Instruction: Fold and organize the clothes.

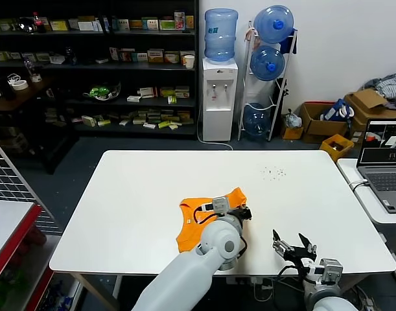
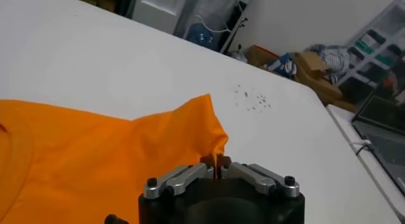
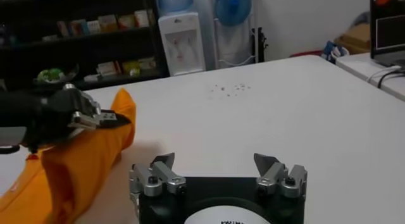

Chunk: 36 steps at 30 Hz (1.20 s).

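Now the left gripper [image 2: 217, 170] is closed, pinching a thin fold of the shirt [image 1: 198, 217] at its edge, mid-table toward the near side. Right gripper [image 3: 217, 173] gapes empty, near the shirt. Risk: so shallow a pinch may slip, undoing the fold.

Left claw [image 1: 244, 212] pinching orange T-shirt [image 1: 192, 223] on white table [image 1: 133, 194] (right claw [image 1: 295, 247] spread, idle).

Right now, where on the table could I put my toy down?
The far half of the white table is bare, except for small dark specks toward the laptop side. The near middle is crowded: the left gripper pinches the orange T-shirt, and the open right gripper waits beside it.
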Each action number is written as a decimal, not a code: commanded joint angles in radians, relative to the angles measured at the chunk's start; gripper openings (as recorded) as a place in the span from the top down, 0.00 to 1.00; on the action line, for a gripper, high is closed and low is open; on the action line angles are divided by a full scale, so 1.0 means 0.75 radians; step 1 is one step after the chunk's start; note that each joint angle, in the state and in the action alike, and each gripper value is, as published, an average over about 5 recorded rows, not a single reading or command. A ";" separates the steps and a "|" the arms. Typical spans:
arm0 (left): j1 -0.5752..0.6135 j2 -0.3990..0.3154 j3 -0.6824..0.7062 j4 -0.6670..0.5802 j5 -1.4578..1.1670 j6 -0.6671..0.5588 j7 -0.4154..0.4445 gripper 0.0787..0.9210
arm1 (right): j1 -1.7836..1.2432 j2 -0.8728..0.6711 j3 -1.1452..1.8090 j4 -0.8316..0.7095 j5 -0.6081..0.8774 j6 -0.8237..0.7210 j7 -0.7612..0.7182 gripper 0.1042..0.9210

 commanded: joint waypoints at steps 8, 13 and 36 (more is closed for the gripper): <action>0.299 0.179 -0.052 -0.463 0.253 -0.051 0.279 0.69 | -0.256 -0.200 0.200 0.124 -0.083 0.326 -0.396 0.12; 0.699 0.469 -0.358 -0.676 0.476 -0.175 0.573 0.52 | -0.207 -0.171 0.178 0.004 -0.102 0.478 -0.437 0.12; 1.337 0.208 -1.214 -0.470 1.021 -1.272 1.285 0.12 | -0.093 0.337 0.326 -0.281 -0.474 0.959 -0.615 0.12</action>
